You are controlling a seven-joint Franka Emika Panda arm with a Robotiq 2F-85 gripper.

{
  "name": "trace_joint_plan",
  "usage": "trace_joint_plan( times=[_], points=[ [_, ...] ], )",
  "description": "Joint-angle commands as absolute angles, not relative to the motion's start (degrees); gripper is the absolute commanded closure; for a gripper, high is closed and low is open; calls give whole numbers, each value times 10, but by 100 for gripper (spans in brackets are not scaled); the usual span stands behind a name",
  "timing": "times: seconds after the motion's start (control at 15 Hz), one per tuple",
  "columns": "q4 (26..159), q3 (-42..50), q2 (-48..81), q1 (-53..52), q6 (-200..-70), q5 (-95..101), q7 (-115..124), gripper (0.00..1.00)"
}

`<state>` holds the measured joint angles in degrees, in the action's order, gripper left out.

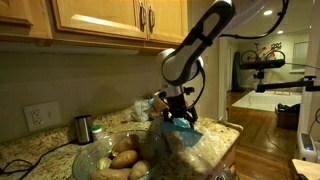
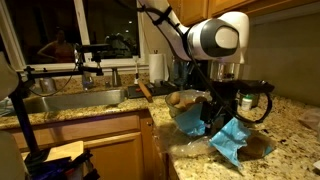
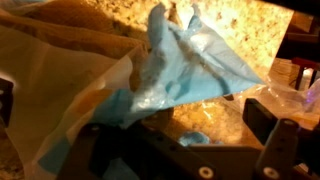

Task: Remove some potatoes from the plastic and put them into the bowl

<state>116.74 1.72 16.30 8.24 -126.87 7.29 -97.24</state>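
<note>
Gripper hovering over the plastic, centre frame.
Jaws are standing wide apart; potatoes are lying in the bowl, lower left.

The robot's white arm arched down from the top of the frame in an exterior view, its elbow bent sharply and the wrist pointed straight downward. The black end effector hung low, jaws spread wide. In the wrist view, its two dark fingers stood well apart along the lower edge.
</note>
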Motion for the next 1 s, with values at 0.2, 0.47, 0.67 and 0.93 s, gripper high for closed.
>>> trace_joint_plan(
  times=[0.2, 0.47, 0.67, 0.93],
  points=[
    [1173, 16, 175, 74, -1303, 111, -980, 0],
    [1176, 17, 175, 73, -1328, 134, -978, 0],
    [1175, 16, 173, 73, -1336, 128, -963, 0],
    [1189, 12, 168, 73, -1351, 112, -943, 0]
  ],
)
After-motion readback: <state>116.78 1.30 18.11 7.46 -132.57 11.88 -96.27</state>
